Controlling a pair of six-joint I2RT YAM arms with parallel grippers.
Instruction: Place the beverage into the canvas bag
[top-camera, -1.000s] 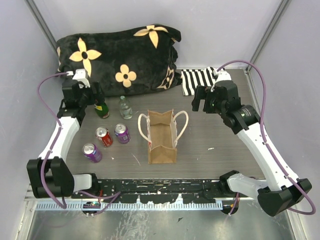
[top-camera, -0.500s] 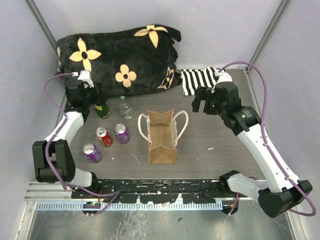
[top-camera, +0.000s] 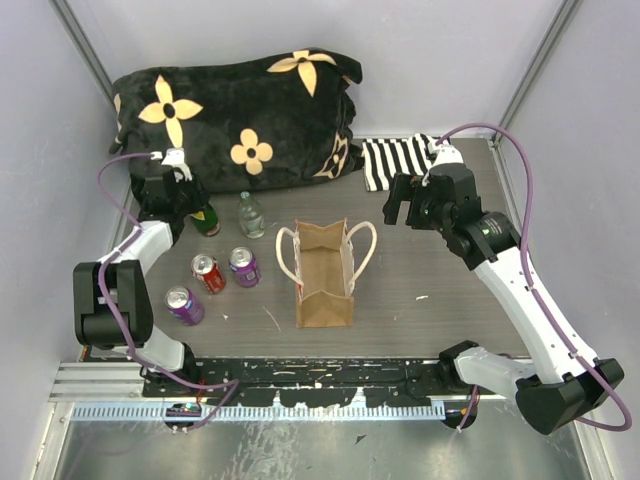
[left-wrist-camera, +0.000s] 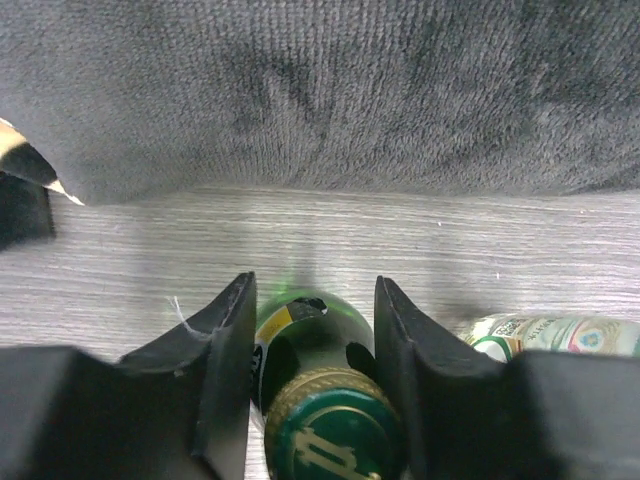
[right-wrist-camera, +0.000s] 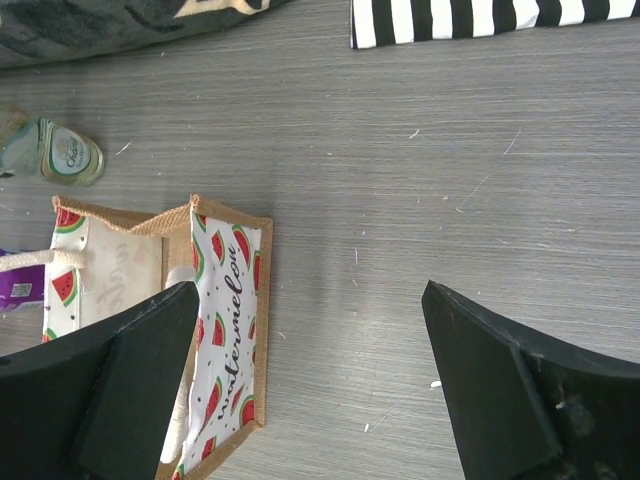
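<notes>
Shifted slightly toward 3 o'clock since a second ago, left gripper (left-wrist-camera: 315, 285) parted astride green bottle (left-wrist-camera: 318, 345), bottle at 10 o'clock of bag (top-camera: 323, 270), bag upright, right gripper (top-camera: 395, 212) wide open, aloft at bag's 2 o'clock, cans (top-camera: 208, 272) at bag's 9 o'clock

Left gripper (left-wrist-camera: 315, 287): two black fingers (left-wrist-camera: 228, 345) reach up from the bottom edge, one on each side of a bottle.
Green bottle (left-wrist-camera: 305, 340): dark green glass standing upright between the fingers, filling the gap; whether the pads press on it cannot be told.
Cap (left-wrist-camera: 335, 440): green with a ridged gold rim, closest to the lens.
Second bottle (left-wrist-camera: 550, 335): pale, with a green-and-white label, just right of the right finger.
Table (left-wrist-camera: 140, 250): grey wood grain.
Black plush (left-wrist-camera: 320, 90): fills the top of the view behind the bottles, with a cream patch at its left edge.
</notes>
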